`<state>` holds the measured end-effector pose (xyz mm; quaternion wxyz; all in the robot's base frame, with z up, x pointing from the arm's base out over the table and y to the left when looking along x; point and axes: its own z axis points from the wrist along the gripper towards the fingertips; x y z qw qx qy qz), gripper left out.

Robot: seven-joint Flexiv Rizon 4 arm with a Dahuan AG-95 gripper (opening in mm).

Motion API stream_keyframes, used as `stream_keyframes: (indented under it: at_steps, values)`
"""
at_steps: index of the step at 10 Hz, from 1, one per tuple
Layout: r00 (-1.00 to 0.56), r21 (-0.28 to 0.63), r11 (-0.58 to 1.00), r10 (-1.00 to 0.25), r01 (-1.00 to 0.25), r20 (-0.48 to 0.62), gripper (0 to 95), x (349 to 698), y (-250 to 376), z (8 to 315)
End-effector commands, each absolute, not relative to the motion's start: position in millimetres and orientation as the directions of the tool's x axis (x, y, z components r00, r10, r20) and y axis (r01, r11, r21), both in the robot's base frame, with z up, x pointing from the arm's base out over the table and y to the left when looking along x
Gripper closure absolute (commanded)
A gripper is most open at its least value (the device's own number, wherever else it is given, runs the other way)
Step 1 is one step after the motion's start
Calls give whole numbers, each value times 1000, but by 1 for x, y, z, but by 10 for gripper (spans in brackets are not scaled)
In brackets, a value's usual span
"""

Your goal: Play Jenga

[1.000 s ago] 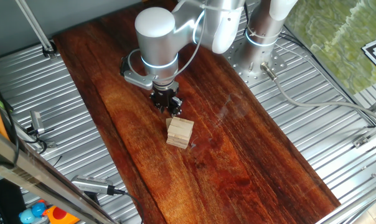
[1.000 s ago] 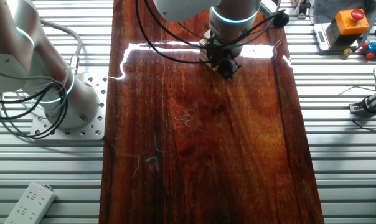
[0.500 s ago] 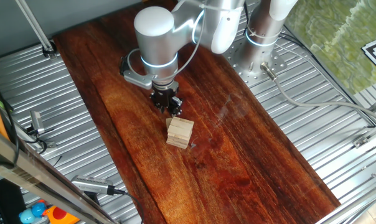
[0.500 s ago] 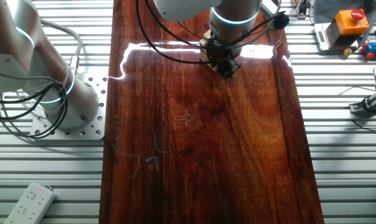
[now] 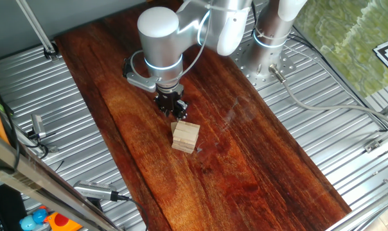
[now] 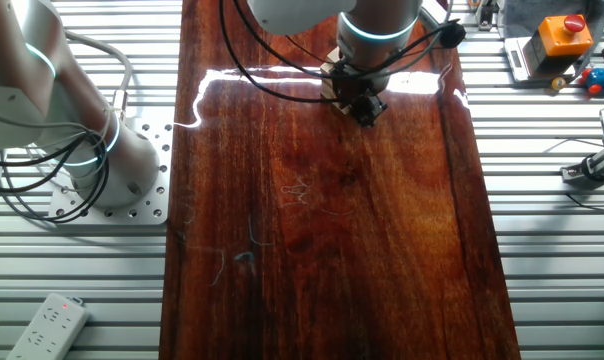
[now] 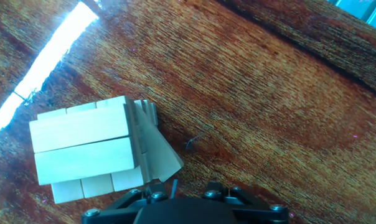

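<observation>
**Ann:** Pincer (image 5: pixel 173 110) low over the dark wood surface (image 5: pixel 258 160) in one fixed view, just up-left of the Jenga (image 5: pixel 185 136), a squat pale stack sitting mid-board. Fingertips look near its top corner, though I can't say whether they touch.

**Ben:** Clenched or released?

**Ann:** Can't tell from here; the black fingers read as one dark lump.

**Ben:** The other fixed view?

**Ann:** Pincer (image 6: pixel 364 108) at the far end of the surface (image 6: pixel 322 250), under the glare stripe. The arm hides much of the stack, and the jaws are no clearer.

**Ben:** And the hand view?

**Ann:** Best look at the Jenga (image 7: pixel 88 149): it's left of centre, crosswise layers plain to see, top blocks lying side by side, and one block on the right side looks angled out from the rest. Only the pincer's black base shows at the bottom edge, so its state stays unknown.

**Ben:** Progress?

**Ann:** Early, I'd judge. The stack stands, no loose block lies apart, nothing visibly held. Working a block free is still ahead.
</observation>
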<state>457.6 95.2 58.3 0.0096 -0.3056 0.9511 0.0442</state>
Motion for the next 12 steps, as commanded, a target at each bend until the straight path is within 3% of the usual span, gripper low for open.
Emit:
stream_keyframes:
  at_steps: [1, 12]
  values:
    - [-812, 77, 809, -582, -583, -42, 570, 459, 96, 59]
    - [-807, 72, 803, -589, -591, -46, 570, 459, 91, 60]
